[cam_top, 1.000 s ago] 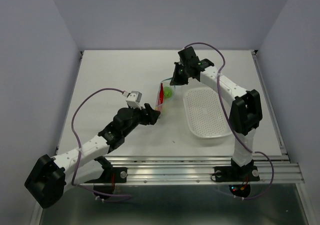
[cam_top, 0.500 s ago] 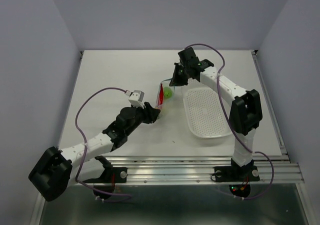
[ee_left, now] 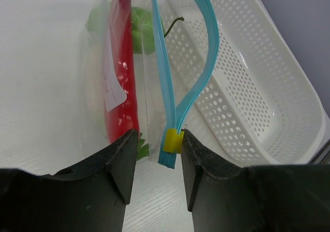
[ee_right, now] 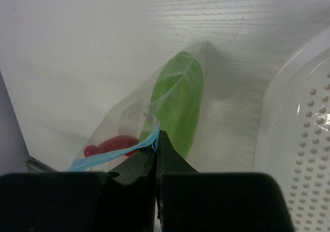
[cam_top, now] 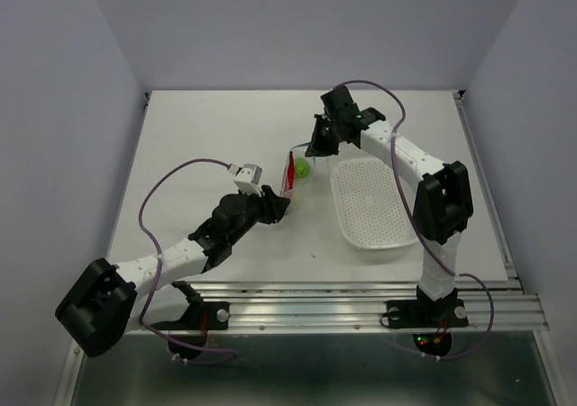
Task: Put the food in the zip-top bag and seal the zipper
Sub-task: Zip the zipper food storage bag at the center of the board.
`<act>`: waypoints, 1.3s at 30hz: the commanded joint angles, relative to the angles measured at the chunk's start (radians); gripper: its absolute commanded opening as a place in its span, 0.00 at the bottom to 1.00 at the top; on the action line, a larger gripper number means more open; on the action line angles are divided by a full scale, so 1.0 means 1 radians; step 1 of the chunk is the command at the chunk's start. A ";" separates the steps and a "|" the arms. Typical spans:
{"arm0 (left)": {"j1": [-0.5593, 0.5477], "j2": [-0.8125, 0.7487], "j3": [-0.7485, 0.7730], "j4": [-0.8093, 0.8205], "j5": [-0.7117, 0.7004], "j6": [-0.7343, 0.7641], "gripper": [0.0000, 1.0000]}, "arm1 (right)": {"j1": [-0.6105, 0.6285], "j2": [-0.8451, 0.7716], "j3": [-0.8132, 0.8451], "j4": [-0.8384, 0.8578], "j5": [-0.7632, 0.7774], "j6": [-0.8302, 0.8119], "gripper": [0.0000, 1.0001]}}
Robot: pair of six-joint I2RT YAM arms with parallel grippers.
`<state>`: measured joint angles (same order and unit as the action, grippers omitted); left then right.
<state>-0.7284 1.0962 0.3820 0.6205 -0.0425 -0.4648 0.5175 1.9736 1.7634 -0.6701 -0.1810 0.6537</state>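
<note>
The clear crinkly plastic zip-top bag point(ee_left: 149, 100) is held up over the white table point(cam_top: 198, 135) just beside the white perforated plastic basket point(ee_left: 258, 87). It holds the thin red toy chili point(ee_left: 124, 87) and the green cucumber-like toy piece point(ee_right: 178, 108). The right gripper point(ee_right: 156, 139) is clenched on one end of the light blue zipper strip point(ee_left: 213, 41). The left gripper point(ee_left: 159, 139) stands released, its jaws either side of the small yellow slider point(ee_left: 172, 141).

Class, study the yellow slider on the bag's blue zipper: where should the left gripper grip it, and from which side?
Pinch the yellow slider across its flat sides, coming from the zipper's near end. It stands on edge between the left gripper's open fingers, and the strips part beyond it, toward the right gripper pinching the far end.
</note>
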 commanded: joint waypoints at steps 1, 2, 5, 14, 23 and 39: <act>-0.011 -0.009 -0.032 0.056 -0.013 0.003 0.49 | -0.005 -0.041 0.002 0.033 -0.011 0.009 0.01; -0.011 -0.013 -0.035 0.056 -0.016 -0.004 0.49 | -0.005 -0.039 0.004 0.033 -0.011 0.008 0.01; -0.012 -0.021 -0.048 0.059 -0.025 -0.015 0.48 | -0.005 -0.038 -0.002 0.035 -0.014 0.012 0.01; -0.014 -0.036 -0.069 0.100 -0.040 -0.020 0.25 | -0.005 -0.042 -0.022 0.053 -0.025 0.024 0.01; -0.019 -0.070 -0.115 0.208 -0.011 -0.003 0.00 | -0.005 -0.058 -0.055 0.070 -0.040 0.015 0.01; -0.020 -0.142 -0.045 -0.028 -0.042 -0.018 0.00 | -0.005 -0.222 -0.022 0.144 -0.472 -0.943 1.00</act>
<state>-0.7406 0.9714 0.2749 0.6460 -0.0662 -0.4820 0.5163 1.9076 1.7149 -0.6037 -0.4347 0.1043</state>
